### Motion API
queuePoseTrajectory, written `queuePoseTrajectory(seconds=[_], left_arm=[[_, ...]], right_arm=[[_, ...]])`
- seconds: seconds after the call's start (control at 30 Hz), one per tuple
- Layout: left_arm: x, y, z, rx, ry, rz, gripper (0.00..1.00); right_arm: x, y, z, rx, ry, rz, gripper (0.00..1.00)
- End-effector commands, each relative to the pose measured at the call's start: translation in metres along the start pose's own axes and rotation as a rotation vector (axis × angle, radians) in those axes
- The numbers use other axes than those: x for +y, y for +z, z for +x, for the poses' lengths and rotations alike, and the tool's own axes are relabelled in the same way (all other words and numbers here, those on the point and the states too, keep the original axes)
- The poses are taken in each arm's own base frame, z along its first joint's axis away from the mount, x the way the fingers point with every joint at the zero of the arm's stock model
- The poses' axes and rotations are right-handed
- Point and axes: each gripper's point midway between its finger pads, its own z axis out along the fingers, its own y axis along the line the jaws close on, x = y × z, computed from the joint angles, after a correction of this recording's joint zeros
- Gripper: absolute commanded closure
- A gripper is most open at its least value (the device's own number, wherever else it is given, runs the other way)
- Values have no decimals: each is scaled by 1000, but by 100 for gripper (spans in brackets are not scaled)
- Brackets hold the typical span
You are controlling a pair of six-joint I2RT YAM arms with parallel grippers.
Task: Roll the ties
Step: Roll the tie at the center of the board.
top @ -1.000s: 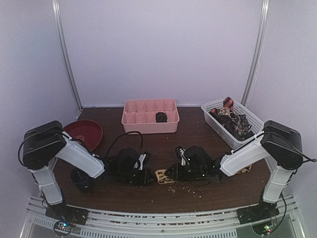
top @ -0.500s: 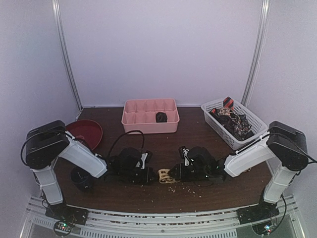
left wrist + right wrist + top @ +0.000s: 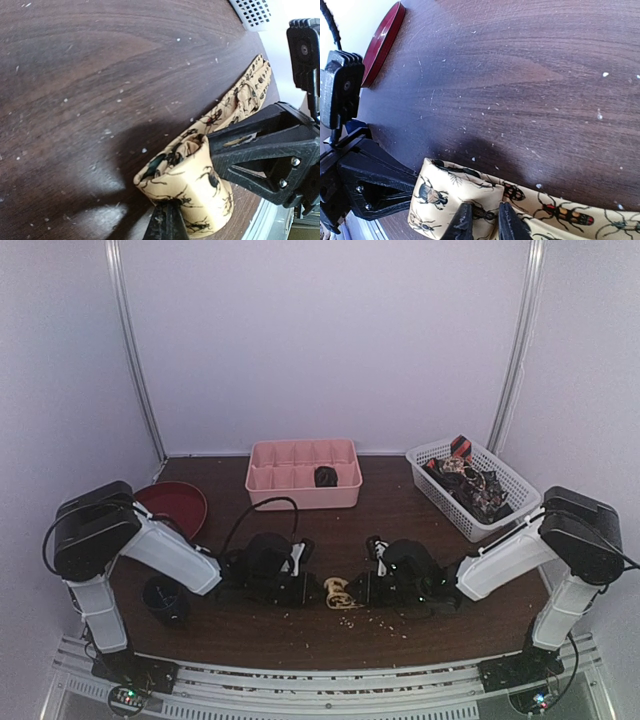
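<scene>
Step in hand: rolling the tan tie (image 3: 200,175), which lies partly coiled on the counter (image 3: 100,75) between the arms. Your left hand (image 3: 164,222) is clamped on the coiled end. Your right hand (image 3: 482,220) pinches the fabric just beside it. Next, you likely need to turn the coil further along the flat tail under light tension.

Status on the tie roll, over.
Left gripper shut on tan tie at its rolled end. Right gripper pinching the tie beside it. Roll partly wound, tail flat on table. Nothing in the way.
</scene>
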Motion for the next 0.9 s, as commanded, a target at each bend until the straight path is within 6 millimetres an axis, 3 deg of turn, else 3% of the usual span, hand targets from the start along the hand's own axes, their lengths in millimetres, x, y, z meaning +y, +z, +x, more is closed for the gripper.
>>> queuePoseTrajectory(seconds=[0.0,0.87], left_arm=[[-29,5,-9,-12,56,71,100],[-44,23,-11,36,102,63,100]], right_arm=[[-7,-7,4,2,-26,19,80],[-24,-19,0,-44,-45,81,81]])
